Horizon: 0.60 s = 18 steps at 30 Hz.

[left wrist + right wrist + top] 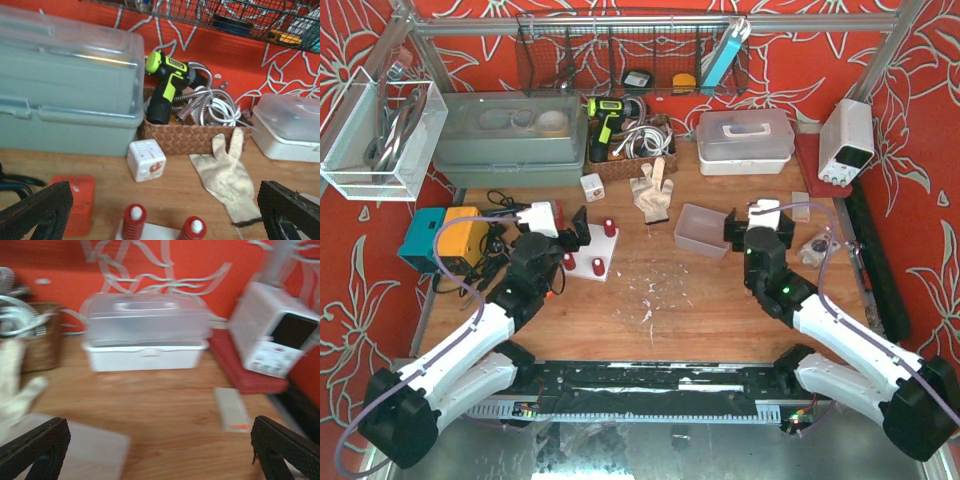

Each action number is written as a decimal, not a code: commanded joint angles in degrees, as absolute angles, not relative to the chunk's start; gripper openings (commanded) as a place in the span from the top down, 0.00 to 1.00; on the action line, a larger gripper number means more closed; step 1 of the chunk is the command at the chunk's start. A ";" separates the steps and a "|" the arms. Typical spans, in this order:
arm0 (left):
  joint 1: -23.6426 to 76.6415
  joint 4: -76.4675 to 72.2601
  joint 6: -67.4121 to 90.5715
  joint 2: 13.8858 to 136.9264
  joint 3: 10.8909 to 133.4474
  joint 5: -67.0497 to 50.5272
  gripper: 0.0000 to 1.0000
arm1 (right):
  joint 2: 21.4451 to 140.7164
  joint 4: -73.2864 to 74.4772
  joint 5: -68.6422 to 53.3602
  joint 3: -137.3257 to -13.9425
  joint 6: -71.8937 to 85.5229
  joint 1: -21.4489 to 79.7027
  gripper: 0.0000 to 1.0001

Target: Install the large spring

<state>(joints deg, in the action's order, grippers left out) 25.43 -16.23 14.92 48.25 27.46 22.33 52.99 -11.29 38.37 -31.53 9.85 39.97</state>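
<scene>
Trouble would come from choosing: red springs (134, 222) sit pegged on the white block (590, 245) just before the left pincer (165, 212), spread wide, empty; right pincer (160, 452) gapes empty too. Which is the large spring I can't tell; a skewed grab could tip the block.

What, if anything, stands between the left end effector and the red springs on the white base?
Nothing visible does. In the wrist view, the open left end effector has two red springs on the white base just ahead, between its fingers.
</scene>
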 commanded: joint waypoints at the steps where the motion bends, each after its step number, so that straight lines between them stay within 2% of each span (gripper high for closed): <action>1: 24.39 -30.88 -0.26 49.38 22.92 28.55 0.00 | 54.50 -8.55 47.98 -34.79 10.15 32.06 0.01; 12: 11.14 -37.41 -1.46 60.41 14.32 24.72 0.00 | 64.01 -18.17 35.69 -24.89 0.86 17.43 0.01; 18: 7.18 -49.70 -3.41 69.59 10.83 18.03 0.00 | 73.33 -26.86 28.93 -23.89 3.84 13.37 0.01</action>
<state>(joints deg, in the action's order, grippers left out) 9.45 -37.50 -0.73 65.56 12.91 22.13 68.90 -18.20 34.33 -24.27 2.76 14.87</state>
